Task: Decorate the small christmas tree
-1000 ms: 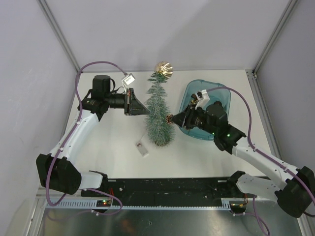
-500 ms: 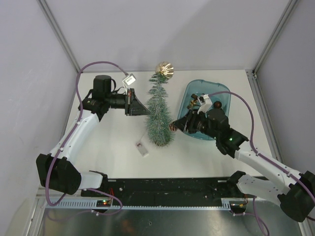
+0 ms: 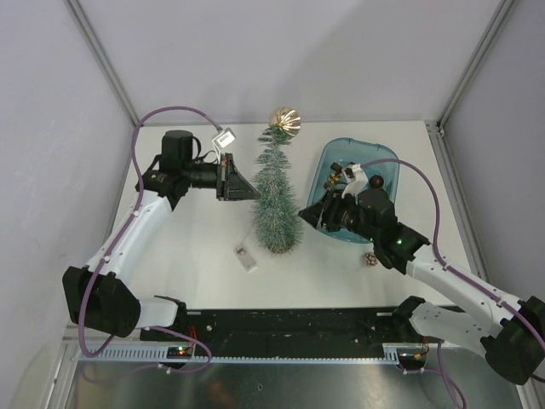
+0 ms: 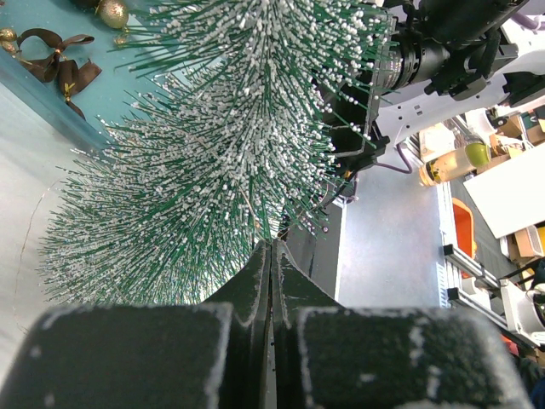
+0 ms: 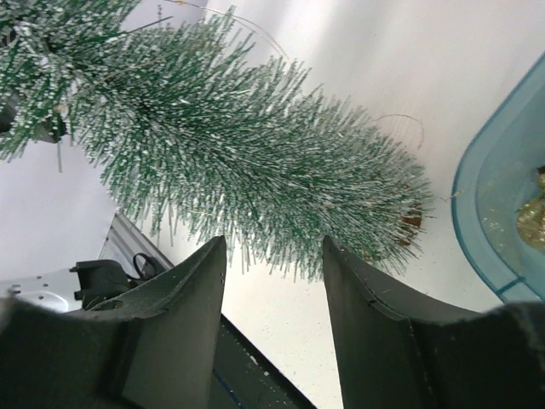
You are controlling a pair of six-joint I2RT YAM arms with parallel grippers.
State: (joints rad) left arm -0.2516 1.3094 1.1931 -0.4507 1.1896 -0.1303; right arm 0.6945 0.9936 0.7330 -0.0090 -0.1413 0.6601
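The small christmas tree [image 3: 274, 200] sat between the arms, tip toward the back wall, just left of the half-open, empty right gripper [image 3: 305, 213] (left gripper [image 3: 253, 192] pinched shut against its bristles).

White arms [image 3: 128, 239], seemingly purple cables [image 3: 174, 109]

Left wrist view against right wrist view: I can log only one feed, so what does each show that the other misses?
Only the left wrist view shows the shut left gripper, a brown bow in the blue tray, and the right arm beyond the small christmas tree. Only the right wrist view shows the open, empty right gripper and the tree's wooden base. Both show the tree, tray and white table.
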